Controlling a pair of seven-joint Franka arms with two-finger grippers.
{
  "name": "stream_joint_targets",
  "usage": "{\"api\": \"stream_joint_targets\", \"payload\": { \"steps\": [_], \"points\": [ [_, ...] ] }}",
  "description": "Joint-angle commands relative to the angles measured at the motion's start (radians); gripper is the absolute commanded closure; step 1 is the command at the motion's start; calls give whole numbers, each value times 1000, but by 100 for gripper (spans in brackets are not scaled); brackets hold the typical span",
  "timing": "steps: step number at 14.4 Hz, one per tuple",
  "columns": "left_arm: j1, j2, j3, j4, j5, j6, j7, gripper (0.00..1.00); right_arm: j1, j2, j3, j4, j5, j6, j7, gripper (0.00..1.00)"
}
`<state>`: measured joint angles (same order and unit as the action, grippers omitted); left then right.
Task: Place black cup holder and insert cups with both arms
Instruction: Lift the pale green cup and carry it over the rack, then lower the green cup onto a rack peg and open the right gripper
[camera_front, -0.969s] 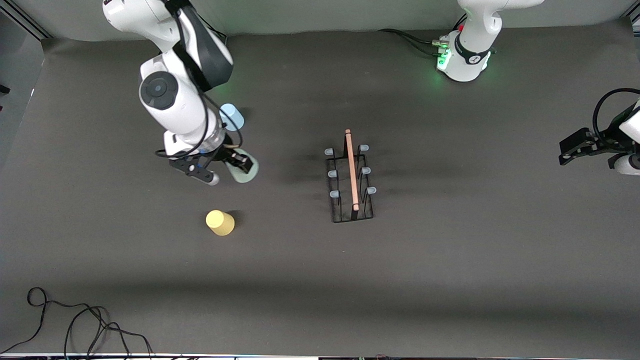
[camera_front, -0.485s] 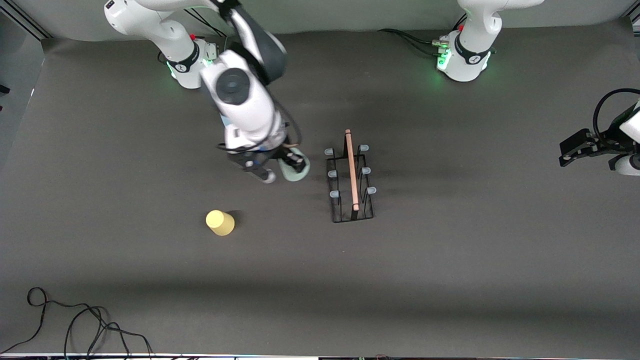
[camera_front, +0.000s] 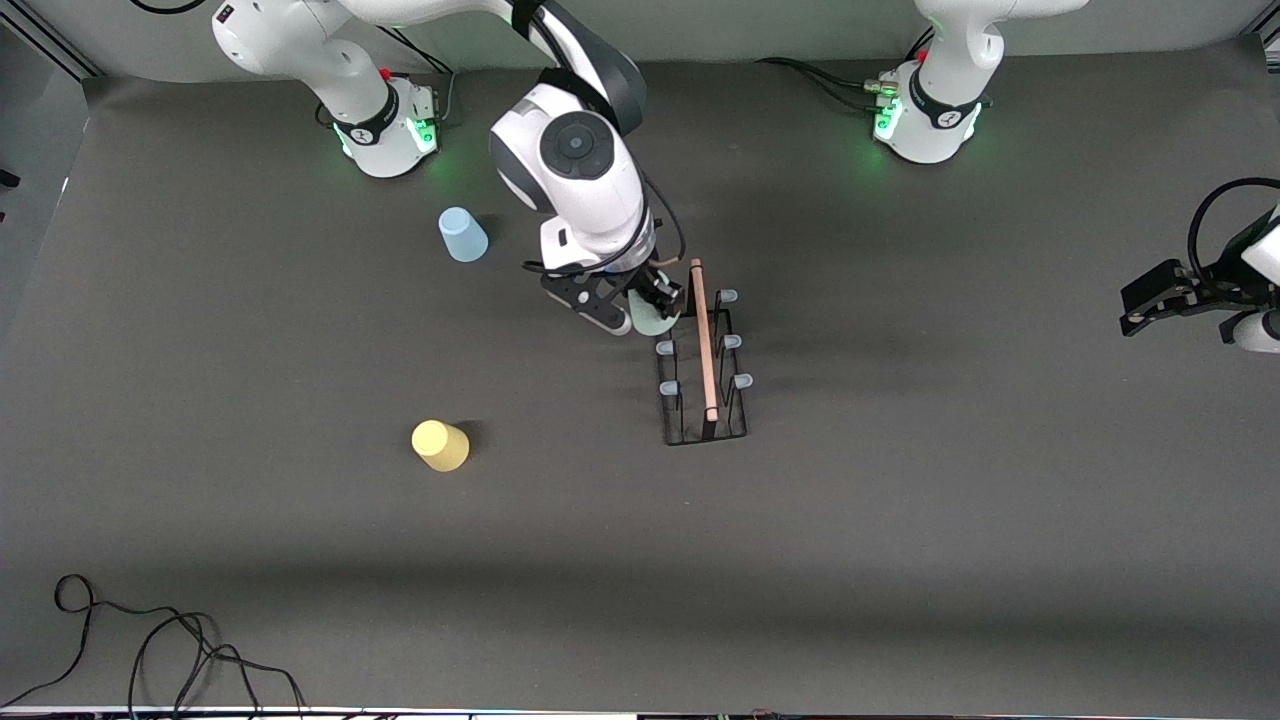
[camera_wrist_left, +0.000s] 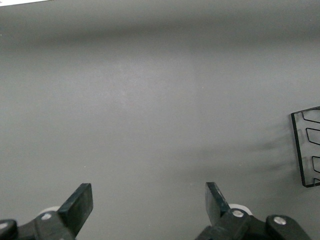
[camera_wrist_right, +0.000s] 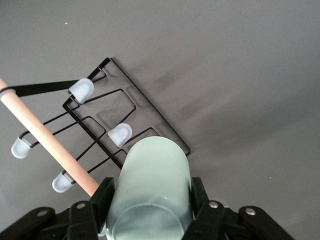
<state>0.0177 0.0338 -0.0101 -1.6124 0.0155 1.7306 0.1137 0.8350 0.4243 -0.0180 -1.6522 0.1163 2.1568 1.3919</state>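
Gripping smooth tapered pale green cup: right end effector | left end effector open, waiting

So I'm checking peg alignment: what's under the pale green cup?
The right gripper holds the pale green cup over the black cup holder. Four pegs beside the cup show; the cup covers whatever lies beneath it.

No text, label, brand, number or sign can be read anywhere in these views. The dark bands around the two round white bases carry small pale markings (possibly a maker's logo), but they are too small to make out. The cups and the black cup holder near those bases are plain, with nothing printed on them.
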Motion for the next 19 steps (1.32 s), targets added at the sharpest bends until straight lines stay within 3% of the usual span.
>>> {"api": "stream_joint_targets", "payload": {
  "steps": [1,6,7,8,9,10,12,15,19],
  "points": [
    [-7,11,4,22,1,-13,6,0,18,33,-11,31,-26,-12,35,100],
    [-7,12,4,20,1,-13,6,0,32,83,-11,29,-46,29,35,100],
    [-7,14,4,20,1,-11,6,0,32,90,-11,29,-46,37,35,94],
    [-7,17,4,20,1,-10,4,0,32,93,-11,31,-46,38,35,63],
    [-8,15,4,20,1,-11,3,0,32,93,-11,31,-46,38,35,46],
    [-8,15,4,20,1,-11,-2,0,32,93,-11,31,-46,38,35,43],
    [-10,17,4,22,1,-10,-5,0,32,93,-11,31,-46,38,36,24],
    [-12,17,4,22,1,-10,-5,0,32,91,-11,31,-46,38,38,16],
    [-10,17,4,22,1,-8,-5,0,30,83,-14,35,-44,37,38,15]
  ]
}}
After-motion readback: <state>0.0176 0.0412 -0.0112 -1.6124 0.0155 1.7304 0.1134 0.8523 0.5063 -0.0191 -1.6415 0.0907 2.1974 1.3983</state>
